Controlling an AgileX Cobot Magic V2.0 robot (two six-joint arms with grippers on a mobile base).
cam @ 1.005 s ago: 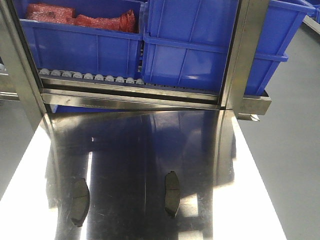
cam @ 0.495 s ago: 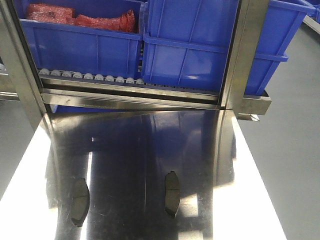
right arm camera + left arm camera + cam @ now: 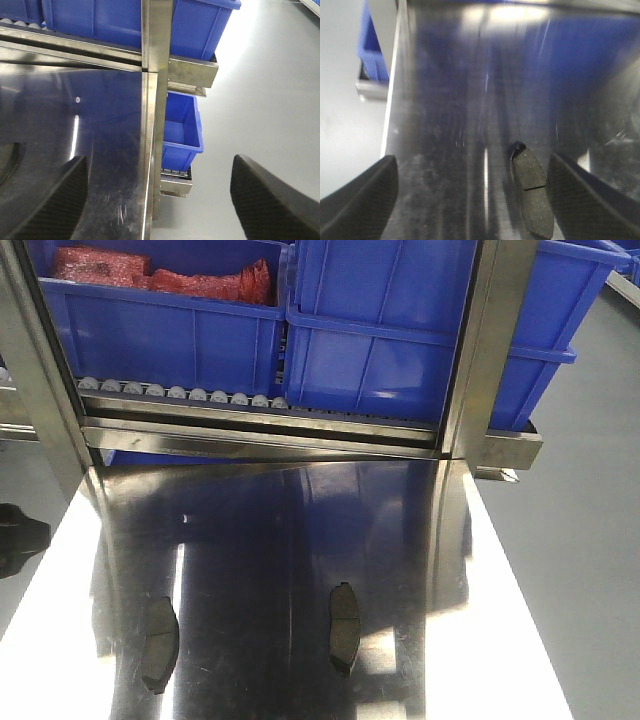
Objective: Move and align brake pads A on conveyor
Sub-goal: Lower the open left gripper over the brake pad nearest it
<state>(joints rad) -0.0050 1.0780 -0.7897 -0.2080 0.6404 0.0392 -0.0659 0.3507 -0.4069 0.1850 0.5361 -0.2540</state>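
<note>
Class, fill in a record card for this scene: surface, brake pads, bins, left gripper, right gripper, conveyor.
surface: shiny steel tabletop
brake pads: two in view, left pad and right pad, lying flat, apart
bins: blue bins behind, on steel rollers; one holds red items
left gripper: open, a pad showing between its fingers, untouched
right gripper: open, empty, at the table's right edge
conveyor: rollers under the blue bins

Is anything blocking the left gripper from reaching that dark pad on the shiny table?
Nothing visible does. The brake pad lies on the bare steel tabletop, framed off-centre between the fingers of the open left gripper.
</note>
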